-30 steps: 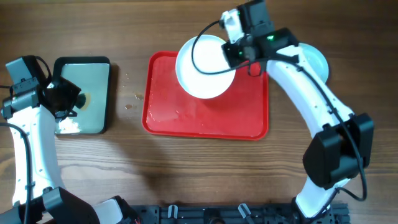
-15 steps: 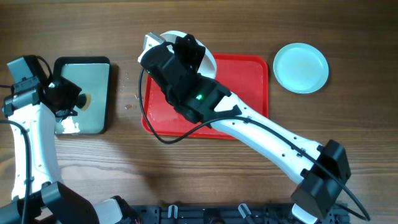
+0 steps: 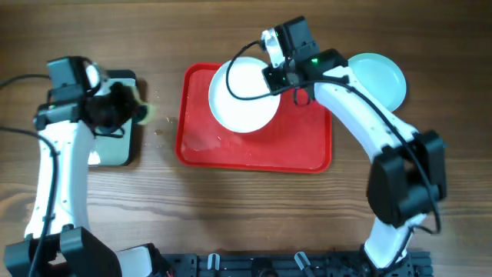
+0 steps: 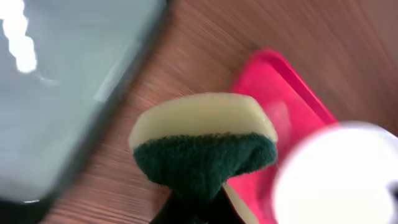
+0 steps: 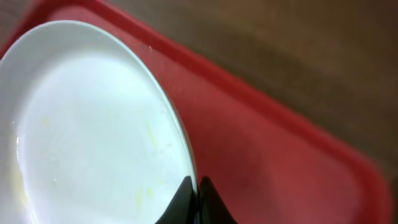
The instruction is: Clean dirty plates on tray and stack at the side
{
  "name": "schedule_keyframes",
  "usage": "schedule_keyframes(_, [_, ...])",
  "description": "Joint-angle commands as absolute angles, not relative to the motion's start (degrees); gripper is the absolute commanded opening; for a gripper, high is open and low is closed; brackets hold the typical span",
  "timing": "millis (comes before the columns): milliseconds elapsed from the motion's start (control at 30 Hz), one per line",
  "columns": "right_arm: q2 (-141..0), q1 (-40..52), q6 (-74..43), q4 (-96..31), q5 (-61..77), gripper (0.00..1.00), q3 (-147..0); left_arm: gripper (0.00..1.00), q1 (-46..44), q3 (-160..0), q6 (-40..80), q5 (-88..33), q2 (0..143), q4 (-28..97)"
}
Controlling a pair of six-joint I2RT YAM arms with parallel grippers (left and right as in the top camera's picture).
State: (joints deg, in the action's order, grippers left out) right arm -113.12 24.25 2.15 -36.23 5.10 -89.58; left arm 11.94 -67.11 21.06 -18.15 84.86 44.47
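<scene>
Right gripper [image 3: 278, 77] is pinched onto the right edge of the white plate [image 3: 244, 96]; the right wrist view shows the two dark fingertips [image 5: 186, 198] closed tight over the rim with almost no gap, so it is holding the plate. The white plate sits over the upper middle of the red tray [image 3: 254, 150], its top edge overlapping the tray's far rim. It looks tilted and raised off the tray floor, though I cannot tell if any part touches. Faint yellowish smears show on the plate face [image 5: 93, 137], with the red tray [image 5: 280, 155] beneath and to the right of it. An aqua plate [image 3: 383, 81] lies on the wooden table [image 3: 246, 208] just off the tray's upper right corner, partly hidden by the right arm; whether more than one is stacked there I cannot tell. Left gripper [image 3: 123, 114] is clamped on a sponge [image 3: 143, 114] — yellow foam with a dark green scrub side [image 4: 202, 140], squeezed at its green end. It hangs over the right edge of the dark tray [image 3: 115, 150] holding greenish water, apart from the red tray. The left wrist view is blurred: dark tray [image 4: 56, 93] at left, red tray [image 4: 280, 106] and white plate [image 4: 336, 174] at right.
</scene>
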Motion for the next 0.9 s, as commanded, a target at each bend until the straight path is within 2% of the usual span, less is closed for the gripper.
schedule_keyframes(0, [-120.5, 24.1, -3.2, -33.6, 17.5, 0.04, -88.8, 0.04, 4.6, -66.6, 19.7, -20.3, 86.1, 41.9])
schedule_keyframes(233, [-128.9, 24.1, -3.1, -33.5, 17.4, 0.04, -88.8, 0.04, -7.6, -66.6, 19.7, -20.3, 94.8, 35.0])
schedule_keyframes(533, [-129.0, 24.1, -3.2, -33.6, 16.1, 0.04, -88.8, 0.04, -15.0, -66.6, 19.7, -18.4, 108.7, 23.4])
schedule_keyframes(700, [-129.0, 24.1, -3.2, -33.6, 16.1, 0.04, -88.8, 0.04, -15.9, -66.6, 19.7, -12.4, 113.0, 24.6])
schedule_keyframes(867, [-129.0, 24.1, -3.2, -33.8, 16.1, 0.04, -88.8, 0.04, -15.9, -66.7, 19.7, 7.5, 113.3, 29.3])
